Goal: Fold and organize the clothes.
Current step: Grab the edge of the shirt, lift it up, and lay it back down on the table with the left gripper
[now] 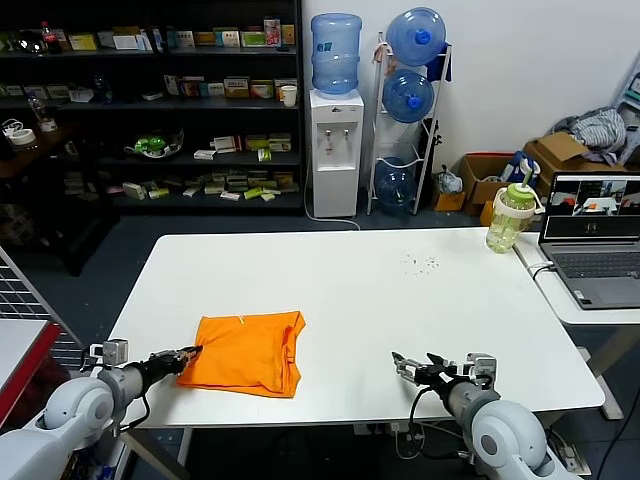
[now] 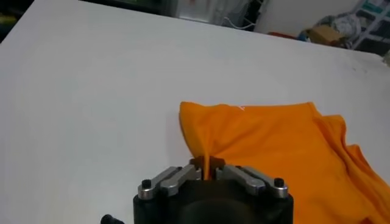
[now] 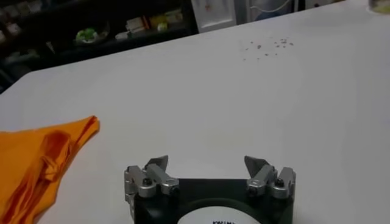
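Left wrist view: left gripper [image 2: 207, 172] pinches the soft, floppy orange T-shirt [image 2: 280, 152] at its edge.

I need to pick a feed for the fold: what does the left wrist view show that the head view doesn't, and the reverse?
Left wrist view only: the left end effector shut on a pinched-up edge of the orange T-shirt. Head view only: the right end effector open above bare table, apart from the shirt, and the bottle beside the laptop. Both: the shirt, partly folded, on the white table.
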Robot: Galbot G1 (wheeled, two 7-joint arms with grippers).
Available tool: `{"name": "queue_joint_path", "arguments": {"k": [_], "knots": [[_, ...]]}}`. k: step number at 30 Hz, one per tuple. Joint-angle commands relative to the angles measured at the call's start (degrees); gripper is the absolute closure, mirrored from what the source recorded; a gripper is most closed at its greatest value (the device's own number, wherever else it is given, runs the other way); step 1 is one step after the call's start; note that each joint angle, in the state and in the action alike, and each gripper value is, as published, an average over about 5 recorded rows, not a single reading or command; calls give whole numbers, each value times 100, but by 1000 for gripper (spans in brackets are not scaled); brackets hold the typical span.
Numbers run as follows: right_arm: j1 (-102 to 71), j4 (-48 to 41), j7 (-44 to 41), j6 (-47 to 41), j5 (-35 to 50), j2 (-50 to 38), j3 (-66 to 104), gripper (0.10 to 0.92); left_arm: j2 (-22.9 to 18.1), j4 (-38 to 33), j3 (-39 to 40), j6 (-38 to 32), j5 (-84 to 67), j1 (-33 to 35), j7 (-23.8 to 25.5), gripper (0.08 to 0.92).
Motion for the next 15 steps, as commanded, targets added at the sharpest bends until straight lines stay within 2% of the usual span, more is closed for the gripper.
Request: {"name": "queue_joint_path", "arguments": {"k": [1,5,10,15], "knots": [[-7,20,-5,13,-5,8,20,203,-30,-150,-100,-41,-55,72,-132,830],[-29,46,-113,134,-71,45,94,203,-86,-587,-380,-126,143,237,-532,903],[-73,30,-489,619,-598,83,209,203,-202,-1497,-1170,-338,1018,861,-1280,906],[-82,-57,-764,966,-1164,98,320,203,-135,-2059,-2174,-299,1235,1636,-1850,906]]}}
